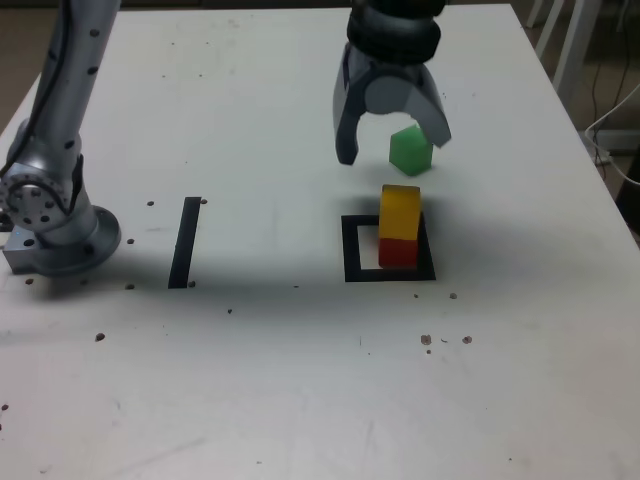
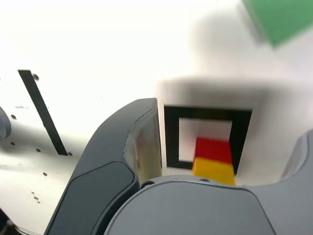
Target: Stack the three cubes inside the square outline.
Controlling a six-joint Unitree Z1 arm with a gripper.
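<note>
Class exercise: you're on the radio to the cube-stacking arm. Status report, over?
Gripper jaws open, empty, above the table. Yellow cube sits on red cube inside square outline. Green cube on the table, outside the outline, unstacked. Nothing blocking it.

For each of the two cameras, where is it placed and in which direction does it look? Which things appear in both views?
Exterior view: sits off the arm, above the table's near edge, looking down across it; shows the arm's base and the open gripper hanging.
Wrist view: sits on the wrist, looking down past the gripper's fingers.
Shared: square outline, yellow cube on red cube, green cube, black strip.
</note>
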